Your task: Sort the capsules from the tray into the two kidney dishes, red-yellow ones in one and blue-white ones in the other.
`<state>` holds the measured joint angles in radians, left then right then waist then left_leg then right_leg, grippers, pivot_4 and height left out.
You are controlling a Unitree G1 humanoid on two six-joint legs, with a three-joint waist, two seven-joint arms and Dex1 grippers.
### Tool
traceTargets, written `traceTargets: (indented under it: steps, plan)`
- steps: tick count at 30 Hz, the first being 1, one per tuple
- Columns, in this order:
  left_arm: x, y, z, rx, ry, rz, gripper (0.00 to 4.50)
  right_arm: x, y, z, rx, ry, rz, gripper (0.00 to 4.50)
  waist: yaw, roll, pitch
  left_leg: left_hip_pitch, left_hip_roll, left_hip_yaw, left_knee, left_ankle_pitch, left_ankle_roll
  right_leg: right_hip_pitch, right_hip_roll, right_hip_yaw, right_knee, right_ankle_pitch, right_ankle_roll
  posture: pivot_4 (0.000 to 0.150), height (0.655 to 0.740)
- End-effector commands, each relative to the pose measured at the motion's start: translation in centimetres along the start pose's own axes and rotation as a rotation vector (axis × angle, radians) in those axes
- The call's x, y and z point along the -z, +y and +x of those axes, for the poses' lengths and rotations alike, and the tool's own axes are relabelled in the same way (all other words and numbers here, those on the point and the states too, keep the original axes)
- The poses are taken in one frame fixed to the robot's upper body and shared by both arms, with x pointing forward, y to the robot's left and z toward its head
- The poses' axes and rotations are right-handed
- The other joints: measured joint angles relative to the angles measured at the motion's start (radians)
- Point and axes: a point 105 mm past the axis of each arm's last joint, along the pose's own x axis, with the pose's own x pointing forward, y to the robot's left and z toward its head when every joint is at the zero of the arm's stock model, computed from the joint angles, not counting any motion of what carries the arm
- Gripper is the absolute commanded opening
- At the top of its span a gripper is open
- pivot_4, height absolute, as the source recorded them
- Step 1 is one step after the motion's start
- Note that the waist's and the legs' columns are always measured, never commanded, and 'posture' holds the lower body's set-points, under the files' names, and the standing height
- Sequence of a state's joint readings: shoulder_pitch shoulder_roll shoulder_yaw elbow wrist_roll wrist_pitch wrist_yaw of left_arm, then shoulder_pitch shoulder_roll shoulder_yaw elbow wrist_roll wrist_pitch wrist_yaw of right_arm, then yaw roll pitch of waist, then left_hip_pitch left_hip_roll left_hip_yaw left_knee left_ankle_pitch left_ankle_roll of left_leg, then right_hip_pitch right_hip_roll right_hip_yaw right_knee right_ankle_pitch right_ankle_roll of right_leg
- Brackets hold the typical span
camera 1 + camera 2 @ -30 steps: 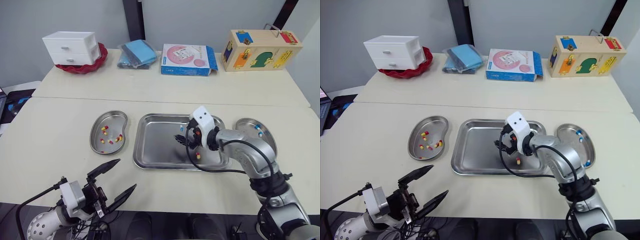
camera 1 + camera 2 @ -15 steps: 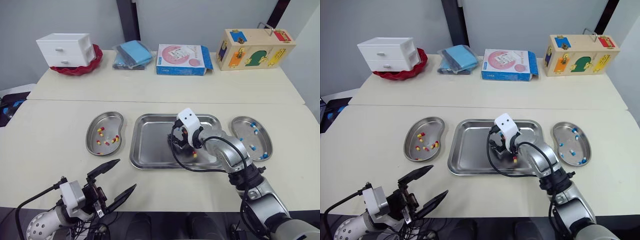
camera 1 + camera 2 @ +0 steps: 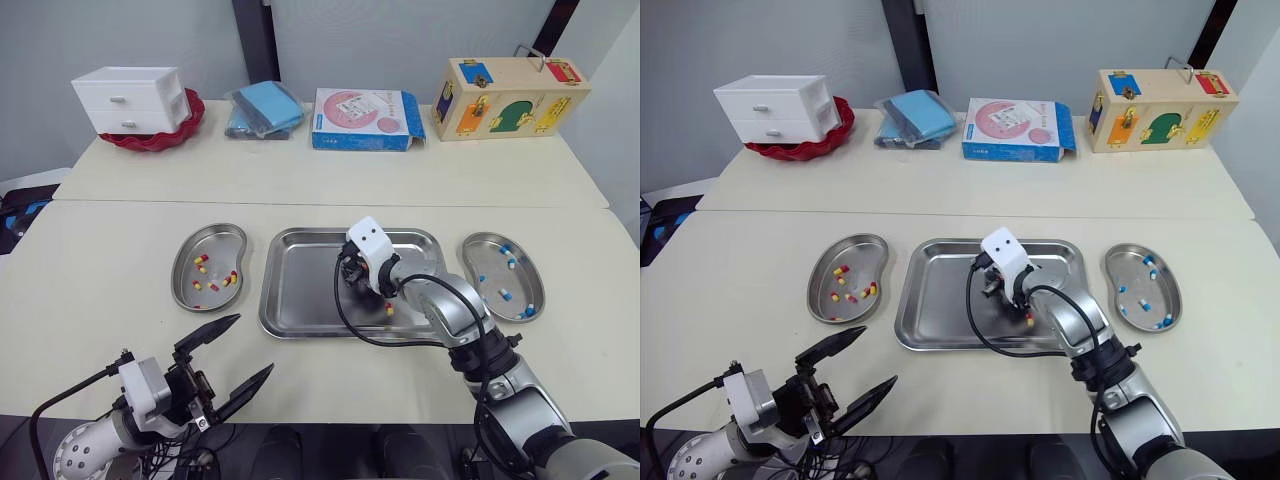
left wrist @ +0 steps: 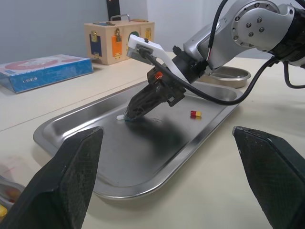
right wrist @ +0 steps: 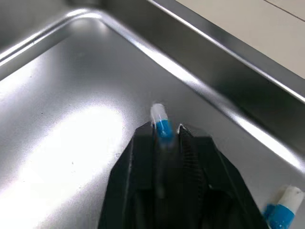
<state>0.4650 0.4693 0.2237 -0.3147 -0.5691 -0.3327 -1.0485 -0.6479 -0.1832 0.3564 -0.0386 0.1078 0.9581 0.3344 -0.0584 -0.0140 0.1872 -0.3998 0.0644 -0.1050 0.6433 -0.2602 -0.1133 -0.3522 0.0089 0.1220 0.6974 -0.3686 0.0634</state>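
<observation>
Nearest the robot, short of the tray [image 3: 300, 295] and to its left, the left gripper [image 3: 255, 344] hangs off the front edge of the worktop [image 3: 100, 260], its fingers spread wide and holding nothing.

Inside the tray, near its middle, the right gripper [image 4: 128, 116] angles down with its tips almost on the tray floor. Its fingers are pinched on a blue-white capsule [image 5: 160, 121], gripped by the blue half, and the white half pokes out past the tips. Such a capsule is probably very light, smooth and rounded, so it could squirt out of a hard pinch or dent. A gentle hold across the middle of its barrel looks safer than this end grip.

Just right of that gripper a red-yellow capsule [image 3: 389, 309] lies loose in the tray. A second blue-white capsule [image 5: 285, 204] lies by the tray wall.

Left of the tray, the left kidney dish [image 3: 178, 272] holds several red-yellow capsules [image 3: 200, 262]. Right of the tray, the right kidney dish [image 3: 485, 250] holds a handful of blue-white capsules [image 3: 505, 294].

Well beyond the tray stand a white drawer unit [image 3: 130, 98], a blue packet [image 3: 265, 107], a flat box [image 3: 365, 105] and a wooden latch box [image 3: 510, 97].
</observation>
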Motion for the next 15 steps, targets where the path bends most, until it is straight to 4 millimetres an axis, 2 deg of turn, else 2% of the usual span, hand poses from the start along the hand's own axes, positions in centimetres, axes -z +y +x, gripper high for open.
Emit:
traceTargets:
  steps: [1, 6, 10, 12, 15]
  plan:
    - [-0.6, -0.1, -0.1, 0.004, -0.007, 0.024, 4.50, -0.6, 0.3, -0.3, -0.011, -0.031, -0.012, 0.03, 0.000, 0.000, 0.000, 0.000, 0.000, 0.000, 0.000, 0.000, 0.000, 0.000, 0.000, 0.000, 0.000, 0.000, 0.000, 0.150, 0.7400]
    - [-0.6, -0.1, -0.1, 0.004, -0.006, 0.022, 4.50, -0.9, 0.2, -0.5, -0.017, -0.057, -0.025, 0.01, 0.000, 0.000, 0.000, 0.000, 0.000, 0.000, 0.000, 0.000, 0.000, 0.000, 0.000, 0.000, 0.000, 0.000, 0.000, 0.150, 0.7400]
    - [-0.6, -0.2, 0.0, 0.007, -0.007, 0.020, 4.50, -1.8, 0.0, -1.5, -0.046, -0.125, -0.020, 0.01, 0.000, 0.000, 0.000, 0.000, 0.000, 0.000, 0.000, 0.000, 0.000, 0.000, 0.000, 0.000, 0.000, 0.000, 0.000, 0.150, 0.7400]
    - [-0.6, -0.4, 0.0, 0.022, -0.007, 0.018, 4.50, -2.1, -0.9, -3.0, -0.052, -0.160, -0.036, 0.01, 0.002, 0.000, 0.000, -0.001, 0.000, 0.000, 0.000, 0.000, 0.000, 0.000, 0.000, 0.000, 0.000, 0.000, 0.000, 0.150, 0.7400]
    - [-0.5, -0.8, 0.1, 0.062, -0.011, 0.017, 4.50, -2.1, -2.5, -6.4, -0.071, -0.217, -0.081, 0.01, 0.008, 0.000, 0.000, -0.001, 0.000, 0.000, 0.000, 0.000, 0.000, 0.000, 0.000, 0.000, -0.001, 0.000, 0.000, 0.150, 0.7400]
